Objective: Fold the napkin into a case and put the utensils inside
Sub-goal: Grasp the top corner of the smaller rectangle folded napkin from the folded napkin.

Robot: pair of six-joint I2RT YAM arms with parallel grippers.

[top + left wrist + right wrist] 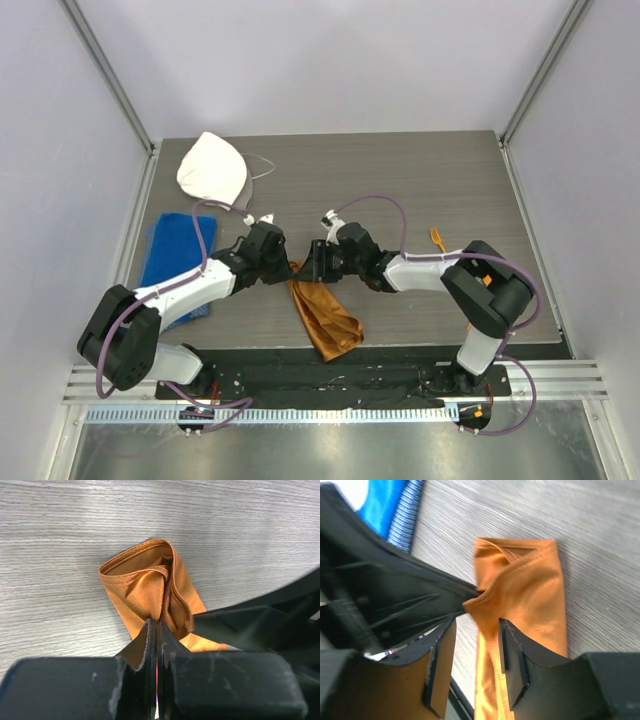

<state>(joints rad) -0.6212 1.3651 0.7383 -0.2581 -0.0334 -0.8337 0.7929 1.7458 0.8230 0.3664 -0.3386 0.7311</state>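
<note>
Both arms meet mid-table (400, 170), and the left pincer (157, 622) is clamped tight on the napkin (145, 585). Its jaws are pressed together on a pinch of the rust-orange cloth, which bunches into a pleat right at the tips. That looks like an anchor grip, pinning the layers so the fold doesn't spring open. Directly opposite, nearly tip to tip, the right pincer (476, 625) stands with its jaws part-way apart. They straddle the cloth's edge and are not closed on it, so it holds nothing. My read is that it is either releasing or lining up a fresh bite while its partner keeps the strip steady. From the pincers the napkin runs as a narrow, layered strip toward the arm bases, with its doubled, seamed end lying just ahead of the left tips. So the case is taking shape, though the near end still looks rumpled. Of the utensils (437, 238), only some thin orange pieces show. They lie out around the right arm's forearm, well apart from both pincers and not yet tucked in. The blue towel (175, 250) lies off to the left pincer's outer side, and the white cloth cap (212, 168) sits farther beyond it.
</note>
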